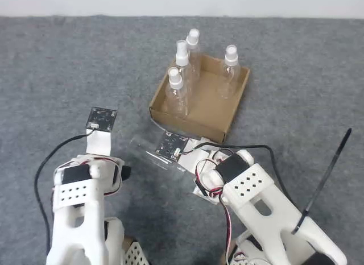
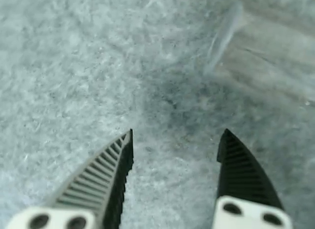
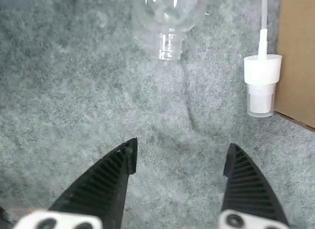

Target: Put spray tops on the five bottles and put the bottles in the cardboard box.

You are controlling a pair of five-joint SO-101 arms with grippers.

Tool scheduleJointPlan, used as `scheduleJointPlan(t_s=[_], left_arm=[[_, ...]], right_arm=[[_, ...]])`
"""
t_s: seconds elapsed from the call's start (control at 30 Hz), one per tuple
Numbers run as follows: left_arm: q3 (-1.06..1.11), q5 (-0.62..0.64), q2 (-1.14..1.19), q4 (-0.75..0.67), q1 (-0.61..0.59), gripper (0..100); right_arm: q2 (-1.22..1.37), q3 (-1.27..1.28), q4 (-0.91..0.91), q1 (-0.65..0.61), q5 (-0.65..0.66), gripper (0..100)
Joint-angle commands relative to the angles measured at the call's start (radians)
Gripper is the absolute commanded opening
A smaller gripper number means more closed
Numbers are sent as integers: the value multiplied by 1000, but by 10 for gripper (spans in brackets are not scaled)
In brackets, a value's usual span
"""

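1. So, state: four capped bottles [image 1: 177,97] stand in the box [image 1: 207,108]. The fifth bottle [image 3: 167,17] lies on its side on the surface [image 1: 307,60], just in front of the box, with its open neck pointing at the right jaws. The last top [image 3: 262,86] lies loose just beside the box wall, dip tube pointing away from the right jaws.
2. Both pairs of jaws are spread wide and empty. The right jaws hover over the surface, short of the neck and the top. The left jaws hover low next to the bottle.
3. Risk: the bottle is round, clear and probably light. A one-sided nudge likely rolls it, and the neck goes off line for the tube.
4. Risk: the top sits tight to the box wall. One jaw may have no room on that side, so it could hit cardboard, shove the box or pin the top.
5. Risk: the tube is thin. Pinching the tube rather than the cap likely bends it, and then it misses the narrow neck.
6. Risk: both pairs of jaws are close around one bottle, so crossing paths may clash.
7. Risk: the box already holds four. Lowering the fifth too near one likely tips it.
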Motion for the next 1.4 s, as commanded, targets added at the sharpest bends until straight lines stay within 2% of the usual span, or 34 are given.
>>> scheduleJointPlan(t_s=[0.0,0.2,0.43,0.67,1.0,1.37], left_arm=[[-42,54,-2,-23,-5,257],[-42,58,-2,-23,-6,257],[-42,58,-2,-23,-8,257],[-47,61,-2,-57,-106,257],[-47,61,-2,-57,-109,257],[-47,60,-2,-57,-109,257]], right_arm=[[-58,-98,-1,-67,-69,231],[-44,-181,-27,-166,-95,231],[-44,-181,-182,-173,-95,231],[-36,-181,-294,-174,-97,231],[214,-187,-513,-237,-95,231],[397,-187,-601,-237,-92,231]])
